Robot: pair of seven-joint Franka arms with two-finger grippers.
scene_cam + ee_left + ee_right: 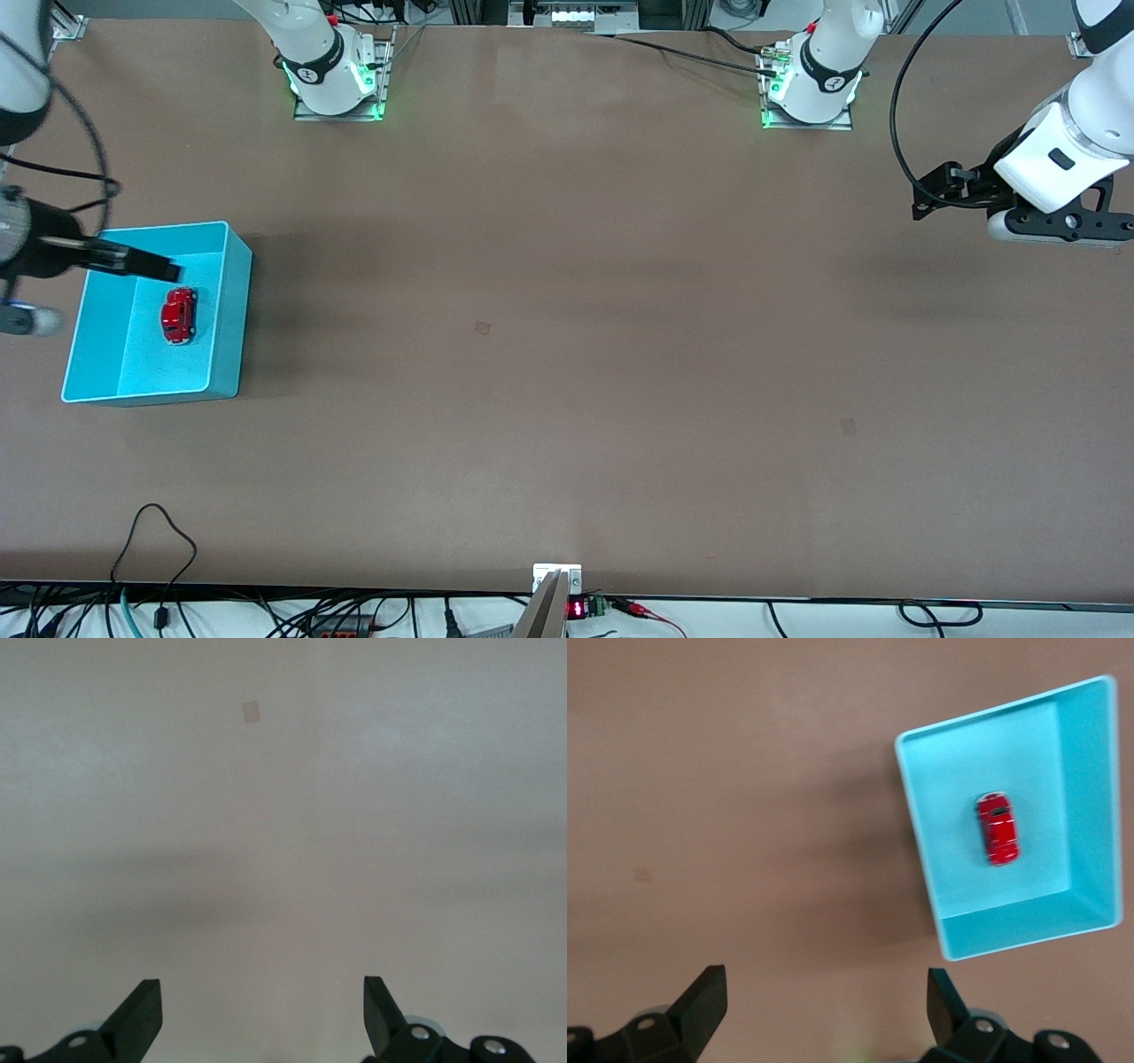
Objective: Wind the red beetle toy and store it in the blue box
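Note:
The red beetle toy (179,315) lies inside the blue box (232,310), which stands on the table at the right arm's end. In the right wrist view the toy (998,828) rests on the floor of the box (1091,806). My right gripper (164,268) is open and empty, raised in the air by the box. Its wrist view shows bare table between its spread fingers, with the gripper (826,979) to one side of the box. My left gripper (926,199) is open and empty, waiting in the air over bare table at the left arm's end (263,988).
Small tape patches mark the table (482,328) (848,426); one shows in the left wrist view (252,711). A loose black cable (159,540) loops onto the table's edge nearest the front camera. The arm bases (337,80) (811,89) stand along the opposite edge.

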